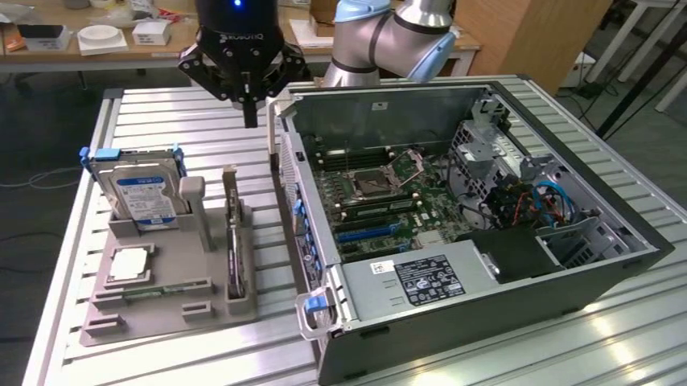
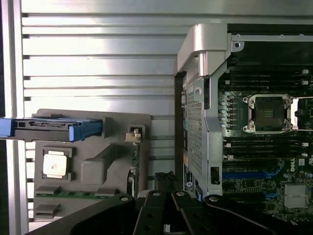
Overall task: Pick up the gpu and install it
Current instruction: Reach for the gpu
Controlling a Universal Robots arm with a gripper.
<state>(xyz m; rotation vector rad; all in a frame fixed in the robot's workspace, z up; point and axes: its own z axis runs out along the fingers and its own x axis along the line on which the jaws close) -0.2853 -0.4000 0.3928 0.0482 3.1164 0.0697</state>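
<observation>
While the gripper (image 1: pixel 250 117) hangs clenched and empty above the bench (image 1: pixel 161 121), beside a corner of the open computer case (image 1: pixel 536 314), the gpu (image 1: pixel 235 253) stands on edge in the grey holder (image 1: pixel 172 265), untouched. A hard drive (image 1: pixel 145 197) stands in the same holder, toward the exterior view's left

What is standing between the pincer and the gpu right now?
Nothing visible. The shut pincer hangs above the slatted table, off the bracket end of the gpu. The gpu stands on edge in the gray holder, with open air between them. The computer case lies alongside, on the exterior view's right.
</observation>
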